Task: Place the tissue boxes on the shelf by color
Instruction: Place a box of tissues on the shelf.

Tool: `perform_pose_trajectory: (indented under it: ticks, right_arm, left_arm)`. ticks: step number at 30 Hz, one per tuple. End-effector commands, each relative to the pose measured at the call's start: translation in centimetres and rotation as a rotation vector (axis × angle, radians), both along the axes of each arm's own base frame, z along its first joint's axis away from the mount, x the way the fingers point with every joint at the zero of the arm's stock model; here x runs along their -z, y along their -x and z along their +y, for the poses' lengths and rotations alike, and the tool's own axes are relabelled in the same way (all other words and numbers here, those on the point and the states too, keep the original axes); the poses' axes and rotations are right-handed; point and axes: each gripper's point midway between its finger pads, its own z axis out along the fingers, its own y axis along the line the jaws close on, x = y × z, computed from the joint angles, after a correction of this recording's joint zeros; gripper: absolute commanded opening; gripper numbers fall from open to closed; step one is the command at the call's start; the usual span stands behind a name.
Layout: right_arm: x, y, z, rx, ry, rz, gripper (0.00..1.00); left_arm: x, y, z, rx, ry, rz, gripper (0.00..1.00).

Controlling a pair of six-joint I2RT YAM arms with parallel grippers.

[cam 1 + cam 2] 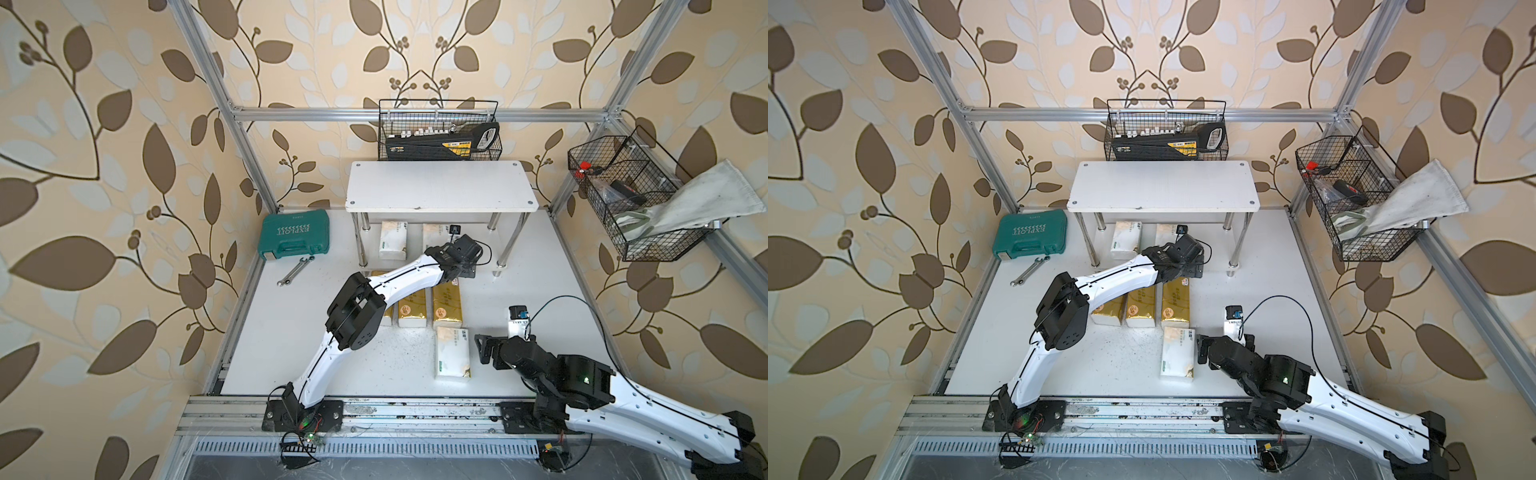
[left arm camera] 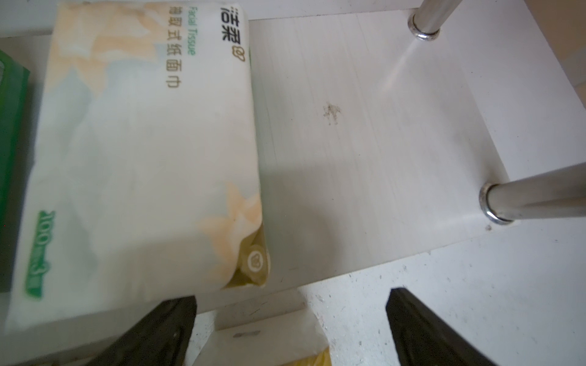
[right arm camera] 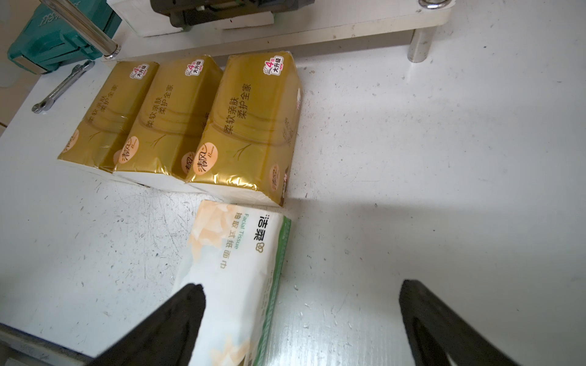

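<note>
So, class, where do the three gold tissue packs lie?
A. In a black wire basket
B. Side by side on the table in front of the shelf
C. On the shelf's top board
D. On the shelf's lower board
B: the right wrist view shows the gold packs side by side on the table, just in front of the shelf, not on either of its boards.

We see the shelf's top board (image 1: 440, 187) bare, above centre in both top views. Under it, 2 white packs (image 1: 392, 240) crowd the lower tier's (image 2: 364, 158) left half, chrome legs (image 1: 503, 249) flank the opening, and 3 gold packs (image 1: 446, 305) line its front.
</note>
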Motion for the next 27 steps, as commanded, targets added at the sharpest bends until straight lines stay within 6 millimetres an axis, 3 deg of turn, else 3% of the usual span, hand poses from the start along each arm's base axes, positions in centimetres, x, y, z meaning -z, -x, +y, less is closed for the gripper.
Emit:
perform_pose_trajectory:
  ticks: [1,27]
  right_arm:
    - [-0.5,-0.2,-0.3,0.018,0.009,-0.013,0.99]
    - [-0.5,-0.1,-0.4,0.019,0.012,-0.005,0.99]
  left_arm:
    - [-1.2,-1.2,-0.2,0.004,0.021,-0.029,0.99]
    - [-1.4,-1.4,-1.2,0.036,0.052,-0.013,0.99]
